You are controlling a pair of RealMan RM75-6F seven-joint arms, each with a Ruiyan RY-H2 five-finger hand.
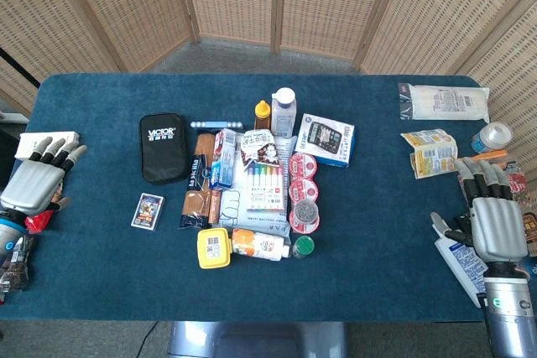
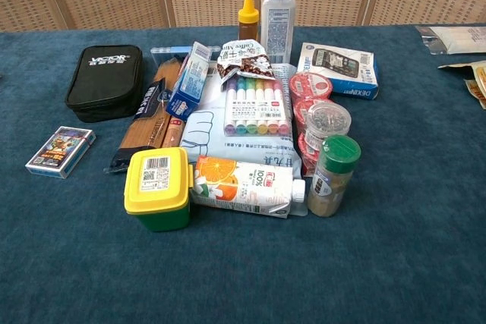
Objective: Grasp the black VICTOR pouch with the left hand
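Note:
The black VICTOR pouch lies flat on the blue table, left of the central pile; it shows in the chest view too, as the pouch at upper left. My left hand hovers at the table's left edge, fingers apart and empty, well to the left of the pouch. My right hand is at the right edge, fingers extended, holding nothing. Neither hand appears in the chest view.
A card deck lies just below the pouch, and a spaghetti pack and blue box border its right side. A white box and red snack packs sit near my left hand. Packets lie at the right.

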